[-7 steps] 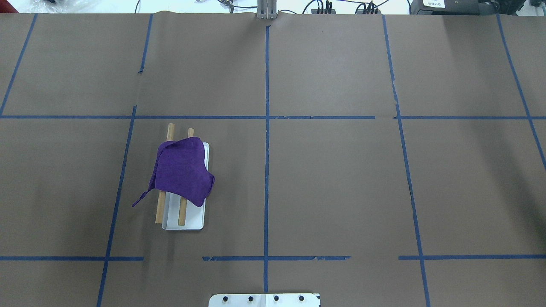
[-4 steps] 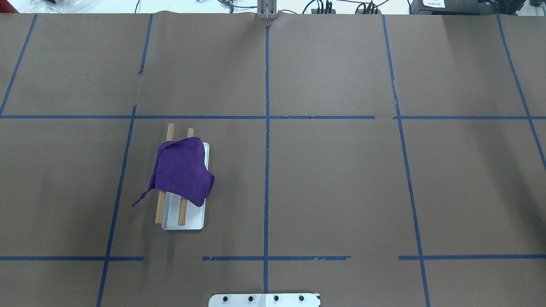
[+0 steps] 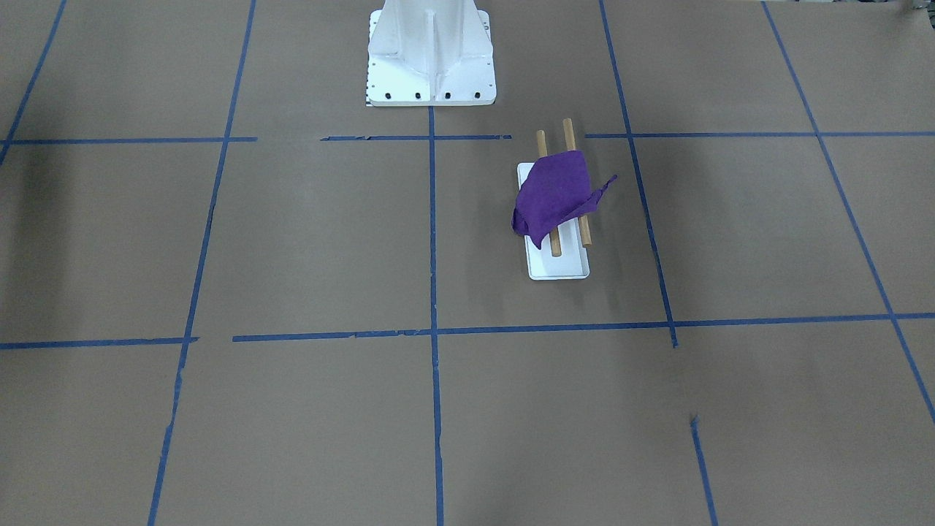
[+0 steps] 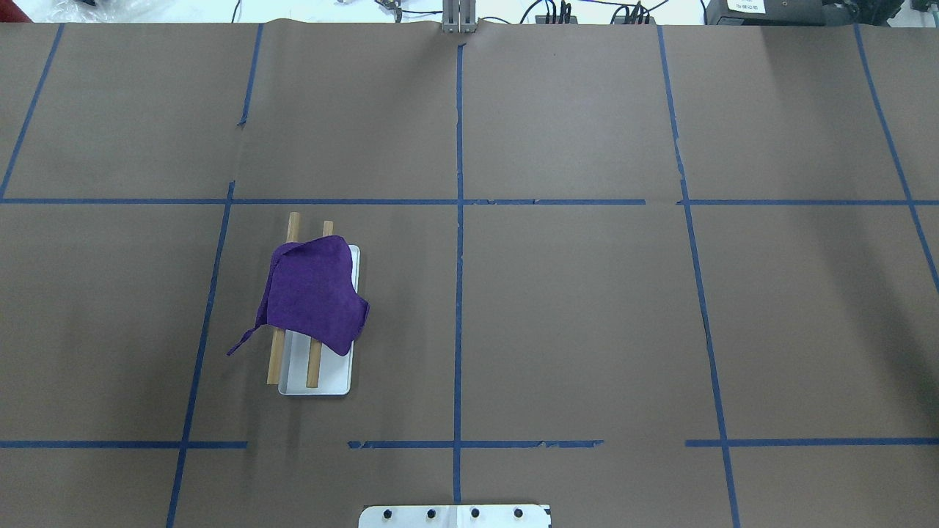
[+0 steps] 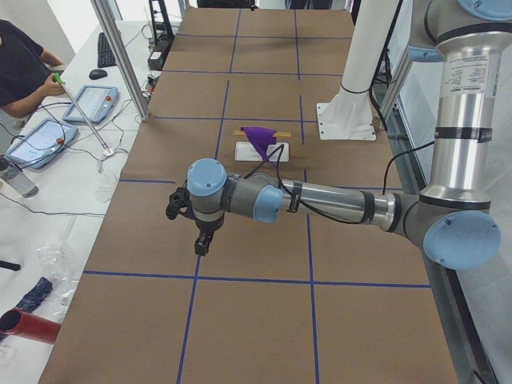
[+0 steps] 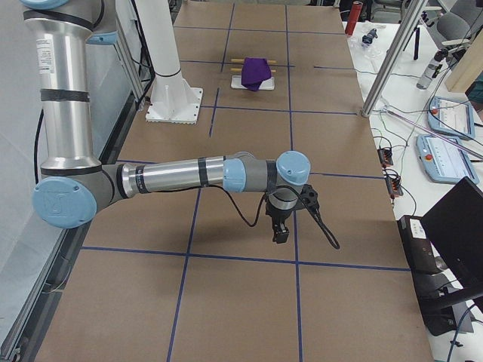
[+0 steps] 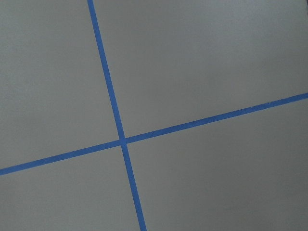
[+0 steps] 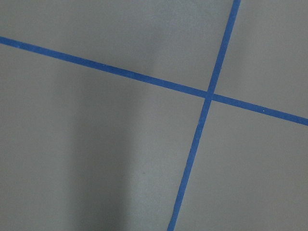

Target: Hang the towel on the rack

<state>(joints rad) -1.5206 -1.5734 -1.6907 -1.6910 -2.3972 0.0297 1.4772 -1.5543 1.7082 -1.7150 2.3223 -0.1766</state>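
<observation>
Hanging over the rack (image 4: 331,378), the purple towel (image 4: 314,293) sits in the tabletop's left half, near the white pedestal (image 3: 431,51); our left gripper (image 5: 202,245) and right gripper (image 6: 280,234) hover well clear of it on opposite sides, open or closed we cannot tell.

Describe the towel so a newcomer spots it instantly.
On the brown table gridded with blue tape, find the white pedestal at the robot's edge. Just ahead, on the robot's left of the centre line, stands a small white-based rack. The towel is the cloth draped over its two wooden dowels, the only purple thing on the table.
</observation>
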